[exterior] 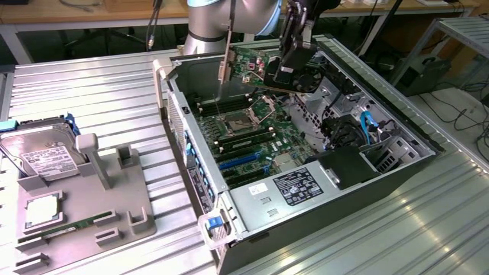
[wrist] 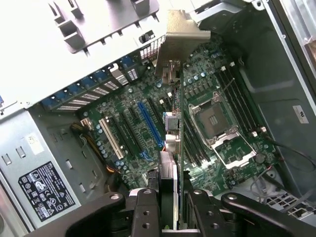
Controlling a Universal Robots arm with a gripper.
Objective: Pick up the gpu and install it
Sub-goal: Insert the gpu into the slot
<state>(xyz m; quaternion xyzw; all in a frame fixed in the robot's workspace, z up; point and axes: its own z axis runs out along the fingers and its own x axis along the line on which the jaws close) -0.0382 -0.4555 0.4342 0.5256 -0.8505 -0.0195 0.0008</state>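
Above motherboard of open tower: gpu, thin flat card, green circuit face, long silvery bracket, hanging on edge, not seated. My black two-finger pincer partly closed, clamping card's end. I judge it light, stiff, fragile; grip bare edges. Grey metal computer case holds board, blue slots. Grey holder tray, exterior view's left: silver hard drive, green memory stick.

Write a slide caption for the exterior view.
Robot gripper holds the graphics card over the open computer case.
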